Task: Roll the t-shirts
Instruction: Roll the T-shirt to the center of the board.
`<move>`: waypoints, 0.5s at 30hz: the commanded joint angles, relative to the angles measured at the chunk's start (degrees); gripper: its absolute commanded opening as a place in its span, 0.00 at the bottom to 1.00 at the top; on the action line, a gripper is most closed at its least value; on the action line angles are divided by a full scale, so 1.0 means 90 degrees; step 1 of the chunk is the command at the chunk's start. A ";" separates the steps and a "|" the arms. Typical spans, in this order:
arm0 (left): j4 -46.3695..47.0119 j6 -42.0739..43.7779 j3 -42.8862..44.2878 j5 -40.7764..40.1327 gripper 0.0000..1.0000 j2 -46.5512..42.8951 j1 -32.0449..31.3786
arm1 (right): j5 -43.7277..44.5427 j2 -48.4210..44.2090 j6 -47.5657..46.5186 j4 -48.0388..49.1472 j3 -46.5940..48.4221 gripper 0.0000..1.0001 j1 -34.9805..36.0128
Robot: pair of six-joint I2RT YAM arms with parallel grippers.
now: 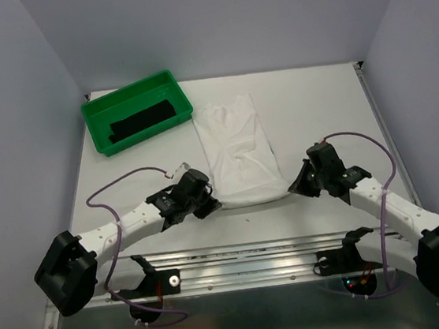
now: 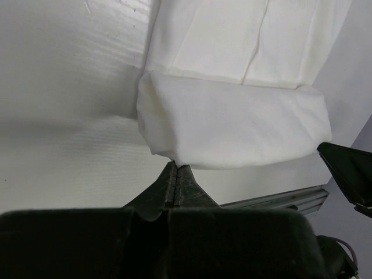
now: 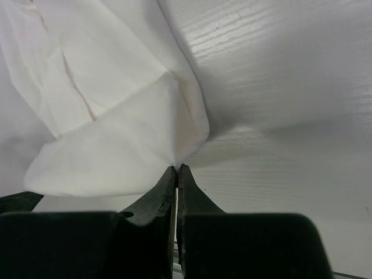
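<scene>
Top external view shows the t-shirt point(image 1: 238, 150) folded into a long strip at the centre of the table point(image 1: 316, 106), its lower end turned over. At that fold's two corners the left gripper point(image 1: 211, 205) and right gripper point(image 1: 293, 185) pinch the cloth, jaws narrow. The green tray point(image 1: 92, 115) sits upper left.

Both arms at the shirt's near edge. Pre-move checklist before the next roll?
1. Left gripper shut on the near-left corner of the thin white cotton t-shirt: ok.
2. Right gripper shut on the near-right corner: ok.
3. Near edge turned over into a first fold: ok.
4. Cloth ahead lying flat: not ok, wrinkled.
5. Rectangular green plastic tray apart from the t-shirt's far-left corner: cannot tell.
</scene>
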 commanded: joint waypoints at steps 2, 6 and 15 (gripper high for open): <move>-0.0237 0.0515 0.0485 -0.0035 0.00 0.0214 0.0292 | 0.0343 0.0286 -0.0190 -0.0016 0.0505 0.01 -0.0039; -0.0315 0.0760 0.0836 0.0033 0.00 0.0497 0.0527 | 0.0422 0.0608 -0.0307 -0.0007 0.0818 0.01 -0.0039; -0.0325 0.1316 0.1364 0.0248 0.00 0.1268 0.0985 | 0.0520 0.1633 -0.0502 0.0169 0.1531 0.01 -0.0039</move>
